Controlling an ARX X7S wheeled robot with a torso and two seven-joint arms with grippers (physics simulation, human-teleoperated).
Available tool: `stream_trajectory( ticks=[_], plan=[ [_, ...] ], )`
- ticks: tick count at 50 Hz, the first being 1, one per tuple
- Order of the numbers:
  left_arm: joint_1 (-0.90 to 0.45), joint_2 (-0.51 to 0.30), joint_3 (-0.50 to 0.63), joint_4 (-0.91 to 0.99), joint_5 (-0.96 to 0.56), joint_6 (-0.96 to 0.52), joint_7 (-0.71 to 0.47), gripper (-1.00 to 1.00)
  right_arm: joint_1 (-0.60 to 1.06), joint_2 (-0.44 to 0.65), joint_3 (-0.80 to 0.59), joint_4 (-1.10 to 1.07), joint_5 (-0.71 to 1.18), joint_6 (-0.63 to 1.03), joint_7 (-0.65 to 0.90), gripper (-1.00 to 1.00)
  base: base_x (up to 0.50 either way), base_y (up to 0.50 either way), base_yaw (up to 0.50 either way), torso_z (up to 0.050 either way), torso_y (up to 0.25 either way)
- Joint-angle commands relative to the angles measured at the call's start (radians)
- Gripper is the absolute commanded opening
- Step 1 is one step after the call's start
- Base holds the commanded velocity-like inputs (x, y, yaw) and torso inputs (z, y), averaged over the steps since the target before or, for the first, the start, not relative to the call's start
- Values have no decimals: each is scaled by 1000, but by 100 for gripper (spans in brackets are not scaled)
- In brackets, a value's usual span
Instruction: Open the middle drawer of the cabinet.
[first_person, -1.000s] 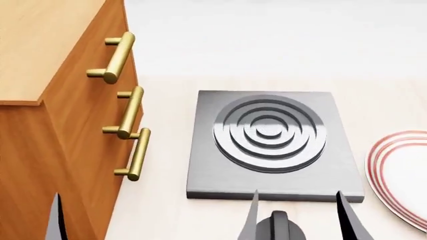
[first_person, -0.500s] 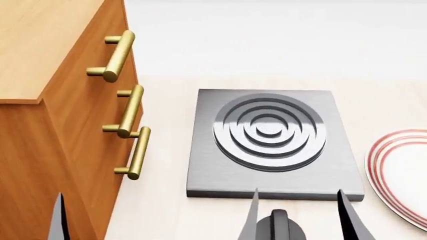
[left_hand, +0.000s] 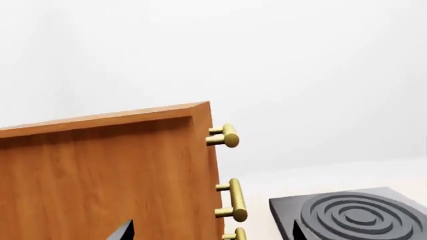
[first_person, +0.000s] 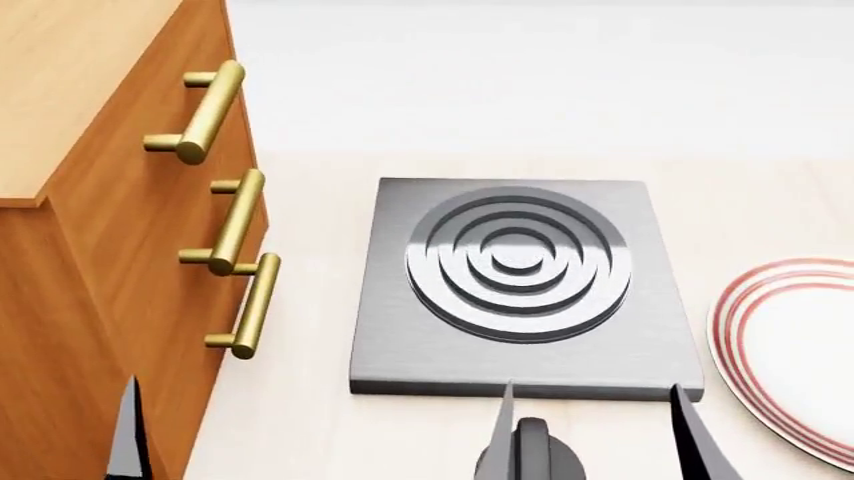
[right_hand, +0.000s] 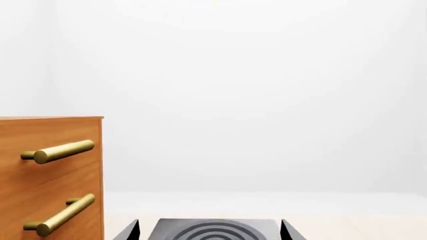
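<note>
Nothing is done yet: the middle drawer (first_person: 230, 222) of the tall orange-brown wood-grain cabinet (first_person: 94, 200) is seen shut at the surface's left, its brass handle ungrasped, while the right end effector (first_person: 597, 440) is held apart and the left end effector's (first_person: 130, 440) spread cannot be told.

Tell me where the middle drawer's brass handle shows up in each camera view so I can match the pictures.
Head view: the middle drawer's handle sits at left, between the top and bottom handles on the cabinet front.
Left wrist view: the handle is just right of the cabinet's edge, below the top one.
Right wrist view: the handle is the lower of the two visible, at lower left.
Shared landmark: the grey stove plate with concentric rings, beside the cabinet in all three.
</note>
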Motion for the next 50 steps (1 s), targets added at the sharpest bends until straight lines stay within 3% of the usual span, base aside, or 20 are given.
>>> stream_trajectory(
  ticks=[1,7,8,10,13,17,21,25,32,33,37,39,50],
  plan=[
    [-334,-76,286,79,229,-374,20,100,-24,3,-12,29,-2,-73,2,100,0,0,0,0,0],
    [-666,-78,572,-9,375,-603,83,100,-33,8,-7,37,15,-90,-2,100,0,0,0,0,0],
    [-739,-100,671,-52,464,-633,43,100,-35,7,-4,39,22,-92,-2,100,0,0,0,0,0],
    [-784,-83,690,-91,465,-640,57,100,-37,6,3,44,34,-94,-1,100,0,0,0,0,0],
    [-963,-78,859,-300,532,-663,83,100,-39,6,16,49,53,-93,3,100,0,0,0,0,0],
    [-1063,-39,946,-542,523,-610,98,100,-37,3,29,59,73,-99,12,100,0,0,0,0,0],
    [-1113,11,991,-740,505,-529,86,100,-37,9,24,63,78,-99,16,100,0,0,0,0,0],
    [-1158,112,972,-1043,428,-371,50,100,-38,14,28,64,85,-104,21,100,0,0,0,0,0],
    [-1218,212,994,-1329,389,-254,19,100,-43,24,23,67,96,-113,23,100,0,0,0,0,0],
    [-1243,221,1040,-1390,341,-242,-12,100,-43,25,24,69,101,-116,22,100,0,0,0,0,0],
    [-1347,221,1268,-1530,56,-201,-151,100,-44,32,23,68,103,-109,29,100,0,0,0,0,0],
    [-1367,221,1319,-1560,-25,-176,-187,100,-44,34,31,67,112,-108,33,100,0,0,0,0,0],
    [-1357,221,1363,-1684,29,-148,-176,100,-44,45,29,63,132,-115,39,100,0,0,0,0,0]
  ],
)
